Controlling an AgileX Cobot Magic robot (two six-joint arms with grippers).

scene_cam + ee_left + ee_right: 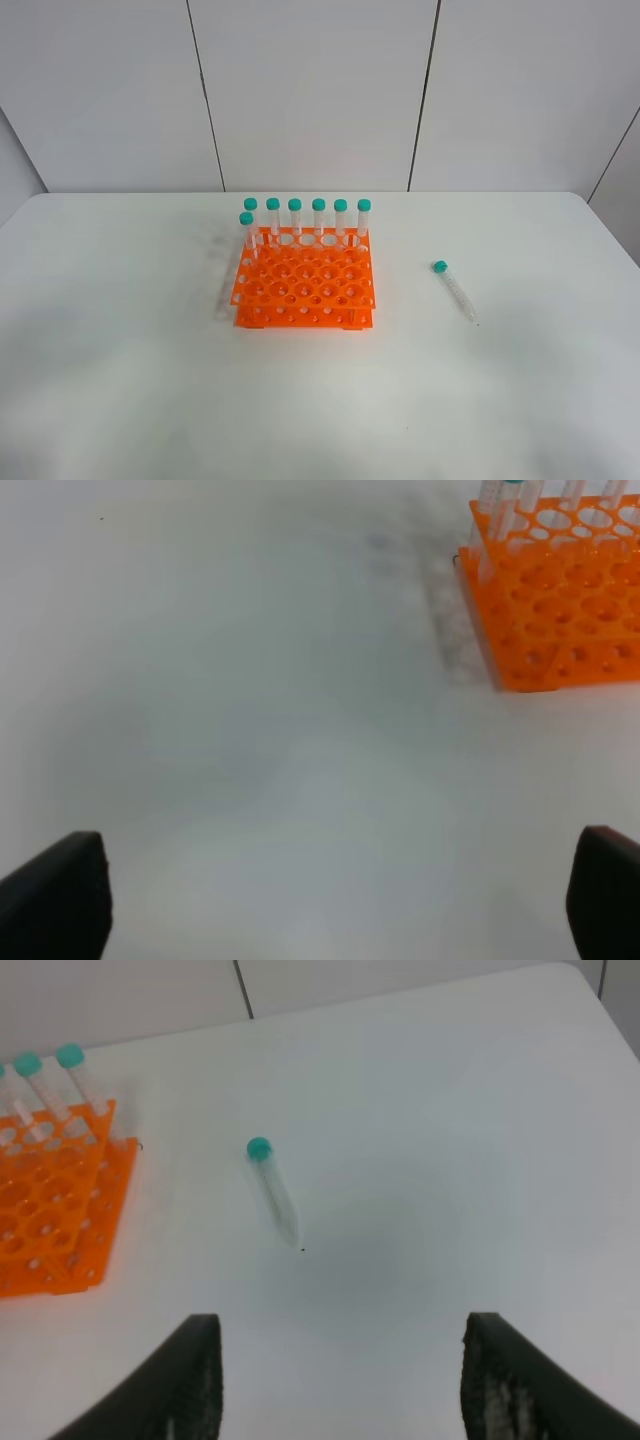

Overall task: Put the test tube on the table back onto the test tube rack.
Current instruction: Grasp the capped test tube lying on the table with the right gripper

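The test tube (455, 290) lies flat on the white table (120, 350), right of the orange test tube rack (305, 290), its teal cap toward the wall. In the right wrist view the test tube (273, 1190) lies beyond my right gripper (345, 1375), which is open and empty, with the rack (50, 1220) off to one side. My left gripper (335, 890) is wide open over bare table, well short of the rack (560, 610). Neither arm shows in the exterior high view.
Several teal-capped tubes (307, 215) stand upright in the rack's back row, with one more in the row just in front at its left end. Grey wall panels (310, 90) rise behind the table's far edge. The table's right rear corner (580, 200) is rounded.
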